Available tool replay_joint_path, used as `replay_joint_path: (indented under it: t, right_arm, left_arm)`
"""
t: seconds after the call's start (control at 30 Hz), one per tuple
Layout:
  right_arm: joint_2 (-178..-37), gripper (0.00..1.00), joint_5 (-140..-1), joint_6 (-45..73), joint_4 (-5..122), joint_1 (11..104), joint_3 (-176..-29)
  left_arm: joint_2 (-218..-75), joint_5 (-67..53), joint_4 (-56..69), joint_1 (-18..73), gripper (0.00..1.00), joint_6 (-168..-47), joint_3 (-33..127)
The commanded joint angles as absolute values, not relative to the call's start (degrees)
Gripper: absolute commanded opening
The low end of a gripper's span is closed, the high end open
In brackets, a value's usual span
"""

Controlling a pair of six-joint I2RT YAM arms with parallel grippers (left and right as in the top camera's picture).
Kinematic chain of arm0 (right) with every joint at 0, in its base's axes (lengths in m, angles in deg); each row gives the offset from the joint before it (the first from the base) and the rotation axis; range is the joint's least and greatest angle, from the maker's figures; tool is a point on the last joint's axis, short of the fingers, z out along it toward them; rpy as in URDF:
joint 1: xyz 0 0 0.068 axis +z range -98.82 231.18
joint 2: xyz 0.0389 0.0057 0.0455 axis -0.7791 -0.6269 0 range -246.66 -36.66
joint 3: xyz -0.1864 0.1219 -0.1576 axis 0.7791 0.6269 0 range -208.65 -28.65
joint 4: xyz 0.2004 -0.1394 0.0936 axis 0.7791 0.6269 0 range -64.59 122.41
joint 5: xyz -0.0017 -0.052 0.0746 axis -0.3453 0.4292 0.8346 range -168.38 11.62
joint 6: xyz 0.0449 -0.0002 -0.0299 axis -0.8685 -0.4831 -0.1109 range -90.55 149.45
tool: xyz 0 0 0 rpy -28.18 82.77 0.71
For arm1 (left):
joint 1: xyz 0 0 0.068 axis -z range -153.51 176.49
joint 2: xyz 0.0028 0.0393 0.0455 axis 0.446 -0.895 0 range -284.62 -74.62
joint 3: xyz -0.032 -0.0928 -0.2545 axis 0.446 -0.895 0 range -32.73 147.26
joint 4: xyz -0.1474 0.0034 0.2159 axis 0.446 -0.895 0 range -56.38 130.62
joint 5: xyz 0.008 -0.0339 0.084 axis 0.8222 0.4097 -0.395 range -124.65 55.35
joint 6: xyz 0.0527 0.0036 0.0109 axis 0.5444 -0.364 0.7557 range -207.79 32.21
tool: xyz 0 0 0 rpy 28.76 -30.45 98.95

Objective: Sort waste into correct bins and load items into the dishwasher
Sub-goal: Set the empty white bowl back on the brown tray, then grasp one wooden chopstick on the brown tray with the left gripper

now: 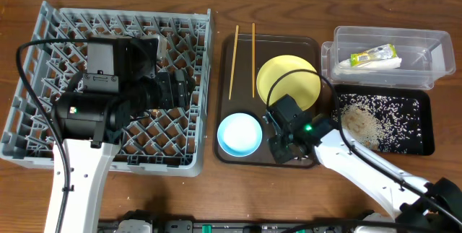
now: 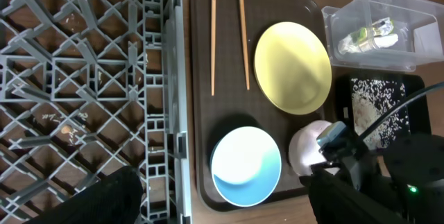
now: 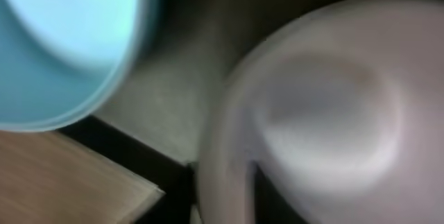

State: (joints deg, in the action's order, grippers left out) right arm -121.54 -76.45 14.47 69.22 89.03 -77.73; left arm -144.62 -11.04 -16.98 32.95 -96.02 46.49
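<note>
Now your right gripper (image 1: 280, 146) hangs over the round white bowl (image 2: 305, 148), with the round light-blue bowl (image 1: 240, 133) just beside; you cannot tell how its jaws stand.

Blurred, half-hidden white bowl (image 3: 326, 113)

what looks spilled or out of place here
Rice lies scattered over the black tray, all inside its rim. A few specks show through the rack lattice. Nothing else stands out.

Arms (image 1: 78, 172) white; joints (image 1: 79, 110) black; 2 green LEDs (image 1: 309, 126)
</note>
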Motion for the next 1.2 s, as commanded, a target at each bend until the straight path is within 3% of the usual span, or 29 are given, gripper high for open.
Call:
replay_joint_path:
  t: [0.0, 0.2, 0.6, 0.73, 0.97, 1.17]
  right_arm:
    - [-119.68, 0.46, -79.64, 13.88, 71.43, 89.48, -82.51]
    - [-114.90, 0.59, -79.68, 14.91, 74.34, 86.58, -94.21]
    - [-112.97, 0.52, -72.25, 6.43, 74.58, 70.67, -103.01]
    - [-112.97, 0.52, -72.32, 6.34, 77.07, 69.73, -102.99]
    - [-113.32, 0.52, -72.32, 6.27, 78.49, 69.86, -102.64]
    - [-113.56, 0.52, -72.32, 6.30, 79.04, 69.99, -102.36]
  left_arm:
    - [-144.22, -11.34, -16.41, 33.10, 0.81, -96.66, 47.12]
    - [-144.66, -11.34, -13.03, 33.49, 0.80, -98.12, 47.12]
    - [-156.86, -16.06, -9.70, 45.30, 0.77, -98.62, 47.12]
    - [-162.93, -17.48, -5.27, 49.14, 0.70, -99.13, 47.12]
    - [-174.45, -27.82, 10.30, 52.84, 0.70, -104.24, 47.12]
    - [-183.92, -27.91, 16.09, 52.81, 0.66, -103.04, 47.93]
